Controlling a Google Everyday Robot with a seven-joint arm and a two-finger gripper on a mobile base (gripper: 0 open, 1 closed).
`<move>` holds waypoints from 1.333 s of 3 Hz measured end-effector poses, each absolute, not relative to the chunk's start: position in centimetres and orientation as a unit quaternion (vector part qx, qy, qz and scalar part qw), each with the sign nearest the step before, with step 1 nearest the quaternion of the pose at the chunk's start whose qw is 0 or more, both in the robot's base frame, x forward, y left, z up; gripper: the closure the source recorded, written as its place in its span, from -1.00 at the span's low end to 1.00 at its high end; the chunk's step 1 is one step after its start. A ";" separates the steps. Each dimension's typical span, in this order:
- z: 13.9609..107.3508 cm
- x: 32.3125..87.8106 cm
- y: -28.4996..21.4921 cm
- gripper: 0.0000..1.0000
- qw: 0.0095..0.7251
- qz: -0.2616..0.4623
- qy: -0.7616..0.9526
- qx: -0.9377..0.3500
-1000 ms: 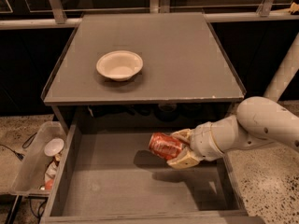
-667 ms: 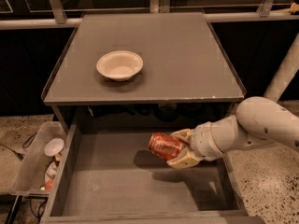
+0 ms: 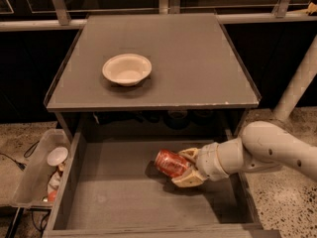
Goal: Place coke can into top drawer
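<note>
The coke can (image 3: 170,163), red with a silvery end, lies on its side just above the grey floor of the open top drawer (image 3: 114,192). My gripper (image 3: 186,167) reaches in from the right, with the white arm behind it. Its tan fingers (image 3: 188,181) are shut on the can's right end, one above and one below. The can sits over the middle of the drawer, and its shadow falls on the floor beneath it.
A cream-white bowl (image 3: 127,69) stands on the grey cabinet top (image 3: 198,58). A translucent plastic bin (image 3: 37,175) with small items sits left of the drawer. A white pole (image 3: 297,83) rises at the right.
</note>
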State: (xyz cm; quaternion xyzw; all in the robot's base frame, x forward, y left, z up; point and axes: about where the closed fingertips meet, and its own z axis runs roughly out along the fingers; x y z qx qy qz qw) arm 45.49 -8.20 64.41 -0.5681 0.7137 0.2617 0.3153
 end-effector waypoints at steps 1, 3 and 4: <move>62.3 45.5 -7.6 1.00 0.315 0.265 0.722 -0.556; 62.2 45.6 -7.6 0.15 0.316 0.264 0.723 -0.555; 62.2 45.6 -7.6 -0.28 0.316 0.264 0.723 -0.555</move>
